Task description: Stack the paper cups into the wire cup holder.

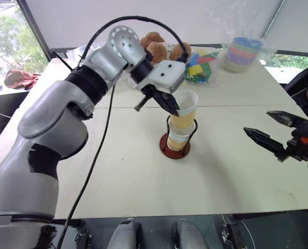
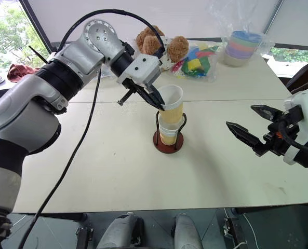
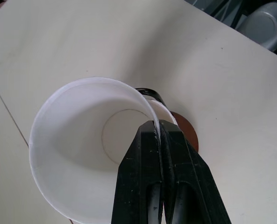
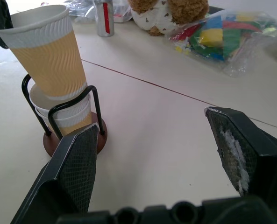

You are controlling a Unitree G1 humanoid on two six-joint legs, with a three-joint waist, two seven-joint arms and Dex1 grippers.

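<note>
The wire cup holder (image 1: 175,149), black loops on a reddish-brown disc, stands mid-table with paper cups (image 4: 67,116) nested inside it. Another yellow-orange paper cup (image 1: 185,113) leans tilted above them, its bottom resting in the nested cups. My left gripper (image 1: 173,107) is shut on that cup's white rim, one finger inside and one outside, as the left wrist view shows at the fingertips (image 3: 153,133) over the cup's white inside (image 3: 77,140). My right gripper (image 1: 257,122) hovers open and empty to the right of the holder, well apart from it.
At the table's far side sit brown teddy bears (image 1: 156,45), a clear bag of coloured blocks (image 1: 201,65), stacked pastel bowls in plastic (image 1: 241,52) and a metal can (image 4: 103,17). A red cloth (image 1: 21,79) lies far left.
</note>
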